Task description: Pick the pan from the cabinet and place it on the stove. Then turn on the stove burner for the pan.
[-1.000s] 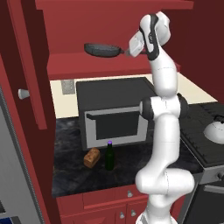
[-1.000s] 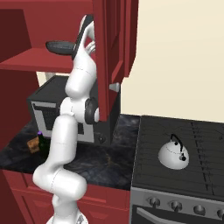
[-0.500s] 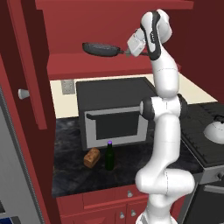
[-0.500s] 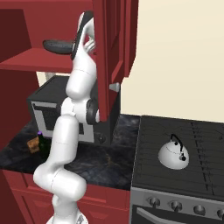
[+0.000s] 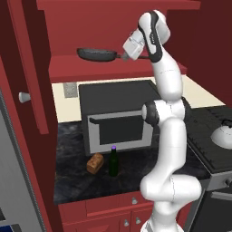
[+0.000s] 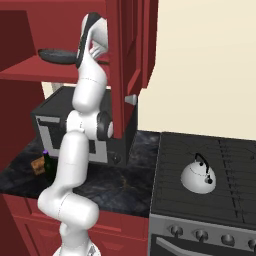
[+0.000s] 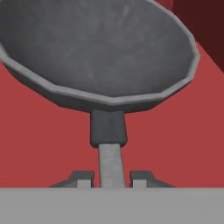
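Observation:
The dark grey pan (image 5: pixel 96 54) (image 6: pixel 54 54) (image 7: pixel 100 48) is at the red cabinet's (image 5: pixel 86 71) lower shelf, bowl to the left and handle to the right. My gripper (image 5: pixel 121 56) (image 7: pixel 110 179) is shut on the pan's thin handle (image 7: pixel 110 159). One fingertip (image 7: pixel 81 178) shows on each side of the handle. I cannot tell if the pan rests on the shelf or hangs just above it. The black stove (image 5: pixel 210 118) (image 6: pixel 200 150) lies low to the right, with its knobs (image 6: pixel 200 234) along the steel front.
A white kettle (image 5: pixel 223 134) (image 6: pixel 198 176) stands on the stove's grates. Under the shelf sits a microwave (image 5: pixel 118 118) (image 6: pixel 55 125). A dark bottle (image 5: pixel 113 161) and a bread loaf (image 5: pixel 95 163) stand on the counter. Open cabinet doors (image 5: pixel 27 68) (image 6: pixel 132 45) flank the arm.
The jaws have stayed closed on the pan's handle. Hand and pan have both shifted a little to the left along the shelf.

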Available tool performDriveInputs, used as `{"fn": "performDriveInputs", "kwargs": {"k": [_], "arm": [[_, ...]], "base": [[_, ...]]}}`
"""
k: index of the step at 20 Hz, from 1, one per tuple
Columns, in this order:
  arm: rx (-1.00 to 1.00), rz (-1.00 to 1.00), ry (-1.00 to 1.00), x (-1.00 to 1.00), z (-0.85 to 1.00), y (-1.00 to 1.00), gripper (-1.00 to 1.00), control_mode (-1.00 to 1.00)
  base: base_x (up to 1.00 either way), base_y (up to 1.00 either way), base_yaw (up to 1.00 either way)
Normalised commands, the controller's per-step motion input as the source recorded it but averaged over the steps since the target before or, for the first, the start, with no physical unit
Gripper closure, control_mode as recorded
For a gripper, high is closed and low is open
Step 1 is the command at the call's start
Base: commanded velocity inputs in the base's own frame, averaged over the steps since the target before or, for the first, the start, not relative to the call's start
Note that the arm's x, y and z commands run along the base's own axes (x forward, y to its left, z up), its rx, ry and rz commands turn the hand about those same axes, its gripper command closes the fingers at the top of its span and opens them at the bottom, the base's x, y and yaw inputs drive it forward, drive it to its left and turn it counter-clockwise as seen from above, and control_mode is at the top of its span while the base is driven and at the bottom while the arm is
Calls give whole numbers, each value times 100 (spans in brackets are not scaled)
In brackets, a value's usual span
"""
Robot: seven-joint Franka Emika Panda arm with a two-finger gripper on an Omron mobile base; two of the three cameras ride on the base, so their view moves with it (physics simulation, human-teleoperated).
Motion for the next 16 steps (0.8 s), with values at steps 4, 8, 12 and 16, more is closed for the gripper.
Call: {"fn": "performDriveInputs", "kwargs": {"k": [4, 8, 12, 16], "arm": [[12, 0, -7, -36, -38, 21, 100, -100], [12, 0, -10, -39, -41, 15, 100, -100], [9, 0, -14, -49, -43, 14, 100, -100], [7, -2, -14, -54, -43, 17, 100, -100]], "base": [[0, 0, 0], [0, 0, 0], [0, 0, 0], [0, 0, 0]]}}
